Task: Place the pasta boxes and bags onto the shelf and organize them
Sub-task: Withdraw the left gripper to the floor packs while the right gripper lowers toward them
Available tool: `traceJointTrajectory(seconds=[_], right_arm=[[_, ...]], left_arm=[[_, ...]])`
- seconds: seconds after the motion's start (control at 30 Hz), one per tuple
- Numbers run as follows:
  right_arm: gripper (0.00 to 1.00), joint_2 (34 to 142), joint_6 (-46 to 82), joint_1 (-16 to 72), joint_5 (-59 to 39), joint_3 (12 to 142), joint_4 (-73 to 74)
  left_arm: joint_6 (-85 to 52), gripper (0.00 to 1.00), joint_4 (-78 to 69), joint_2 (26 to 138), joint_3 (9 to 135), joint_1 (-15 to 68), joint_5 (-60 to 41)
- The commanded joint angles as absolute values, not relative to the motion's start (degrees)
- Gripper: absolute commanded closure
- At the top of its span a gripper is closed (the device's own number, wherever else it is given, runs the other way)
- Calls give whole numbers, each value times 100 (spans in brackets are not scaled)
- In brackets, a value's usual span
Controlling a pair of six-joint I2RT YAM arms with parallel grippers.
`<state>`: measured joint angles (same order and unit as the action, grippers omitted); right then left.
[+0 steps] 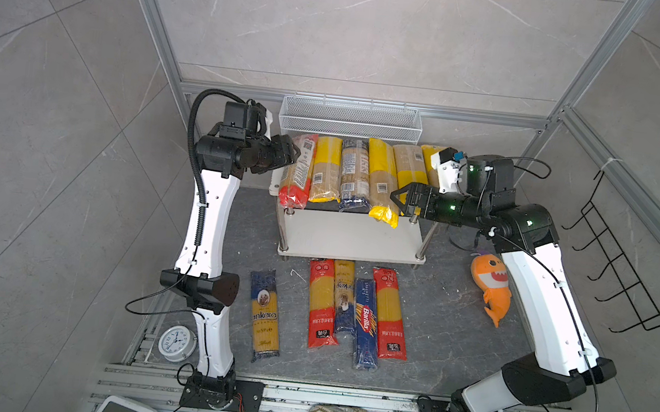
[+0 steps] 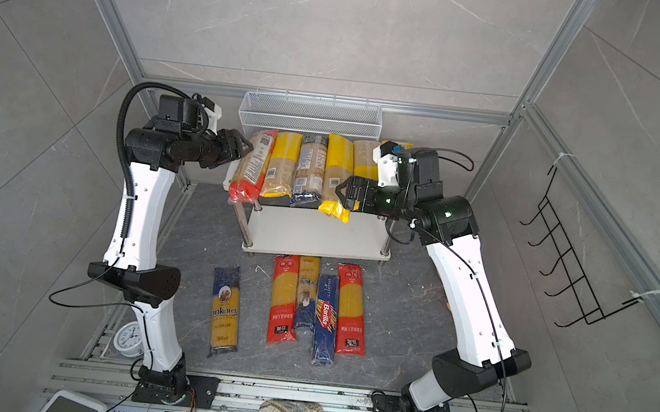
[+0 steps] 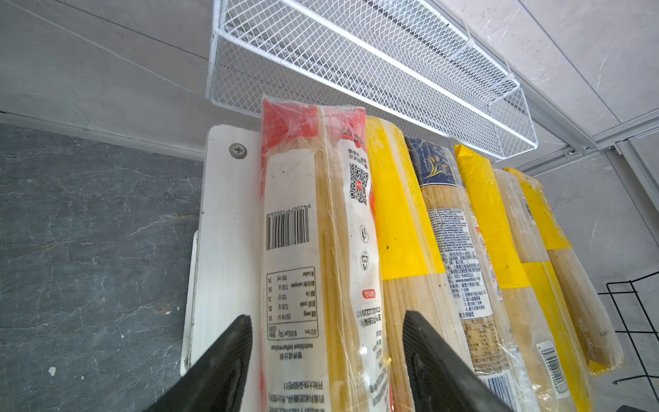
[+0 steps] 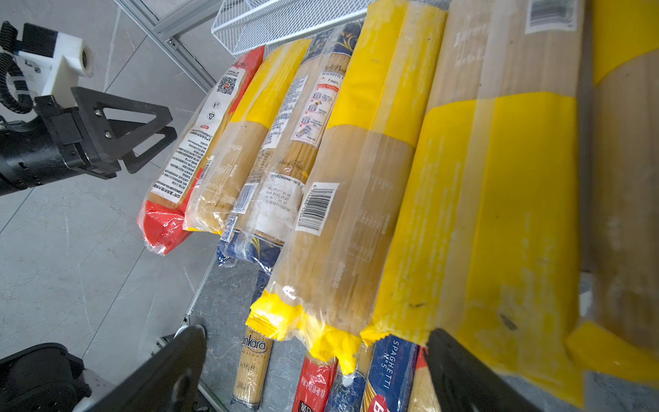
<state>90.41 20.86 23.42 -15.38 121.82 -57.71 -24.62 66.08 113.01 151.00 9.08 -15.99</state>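
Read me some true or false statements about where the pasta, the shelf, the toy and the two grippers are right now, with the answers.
1. Six pasta packs lie side by side on the shelf's top board. True.
2. The shelf's lower board holds two packs. False: no pack shows on it.
3. The Barilla pack is on the shelf. False: it lies on the tabletop in front of it.
4. The left gripper and the right gripper both have open jaws. True.
5. The orange plush toy sits on the shelf. False: it lies on the tabletop near the right arm.
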Motion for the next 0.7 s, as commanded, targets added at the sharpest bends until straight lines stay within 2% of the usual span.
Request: traceJointTrajectory(seconds=[0.0, 0.5, 0.67], right_arm=[[0, 9016, 1864, 2298, -1363, 12520, -6074], [0, 7670, 1784, 2289, -961, 11135, -6463], [0, 6817, 1851, 2321, -1055, 9774, -6372]], left_arm=[[-2338, 30, 6693, 10680, 14838, 905, -1620], [-2397, 26, 6741, 8184, 12045, 1154, -948], [-2646, 25, 6523, 7024, 10490, 1361, -640]])
